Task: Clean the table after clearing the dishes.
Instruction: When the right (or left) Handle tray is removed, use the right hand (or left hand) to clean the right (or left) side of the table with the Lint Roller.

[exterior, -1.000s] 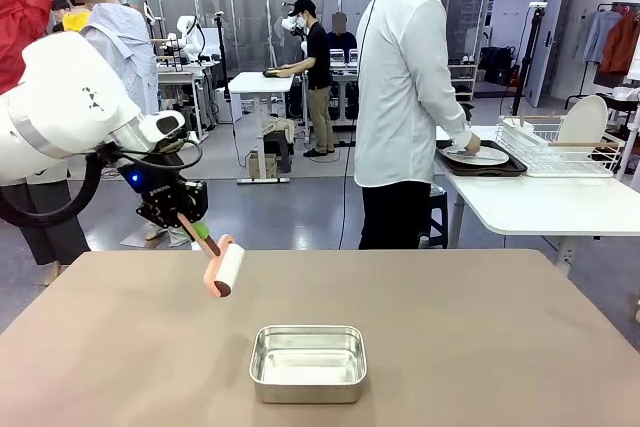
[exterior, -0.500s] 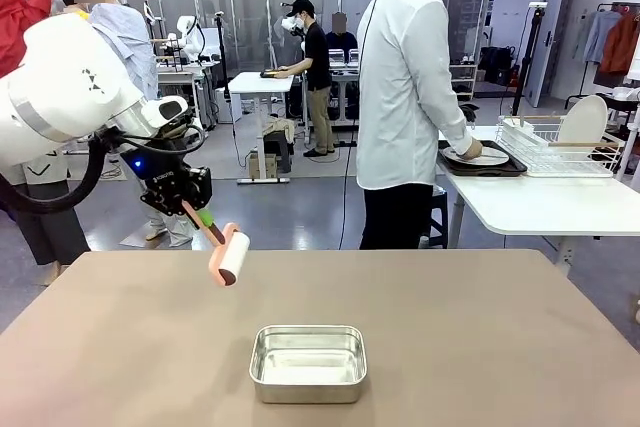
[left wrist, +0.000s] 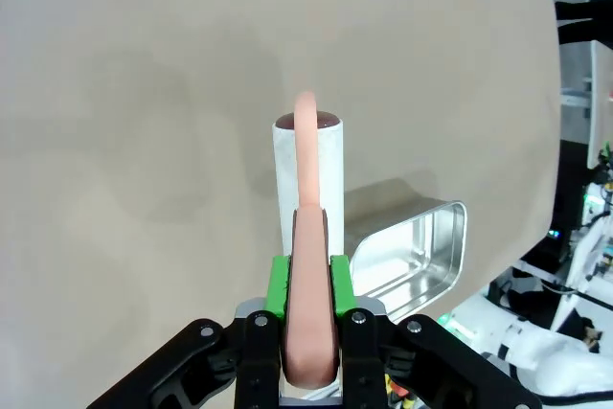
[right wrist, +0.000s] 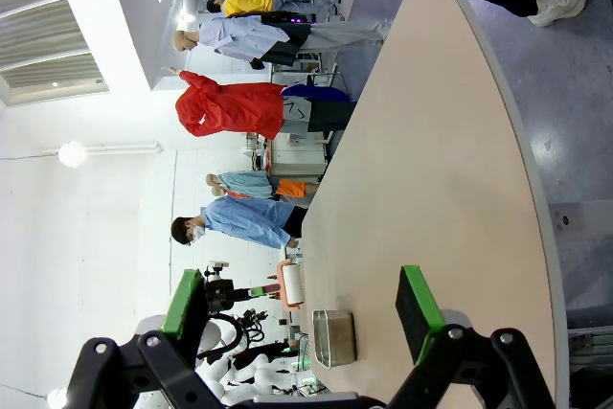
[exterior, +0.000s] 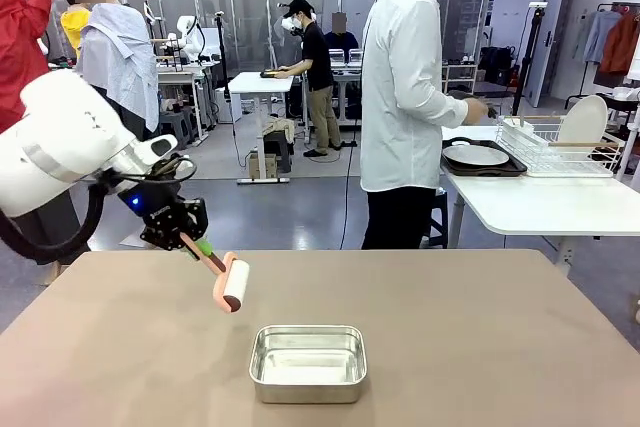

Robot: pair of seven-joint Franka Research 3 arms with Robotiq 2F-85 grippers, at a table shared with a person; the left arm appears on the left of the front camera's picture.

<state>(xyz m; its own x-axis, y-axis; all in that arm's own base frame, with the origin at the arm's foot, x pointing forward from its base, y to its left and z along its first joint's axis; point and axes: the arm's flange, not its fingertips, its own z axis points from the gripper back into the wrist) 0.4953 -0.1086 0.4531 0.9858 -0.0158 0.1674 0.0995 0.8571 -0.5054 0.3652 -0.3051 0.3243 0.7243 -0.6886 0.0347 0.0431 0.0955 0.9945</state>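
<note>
While angled down over the left half of the table (exterior: 480, 347), a broad matte taupe-brown top with rounded corners, clamps the pink handle of a white lint roller (exterior: 236, 285) between left gripper (left wrist: 309, 286) fingers. Holds right gripper (right wrist: 302, 299) fingers wide apart. Steel pan (exterior: 307, 362) front-centre.

Wide matte taupe table (exterior: 480, 317), white plate (exterior: 476, 155) flat on dark tray (exterior: 451, 163) beyond its far-right corner

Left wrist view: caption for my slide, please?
Left jaws shut on a pink-handled lint roller, poised over the brown table beside a steel pan.
</note>
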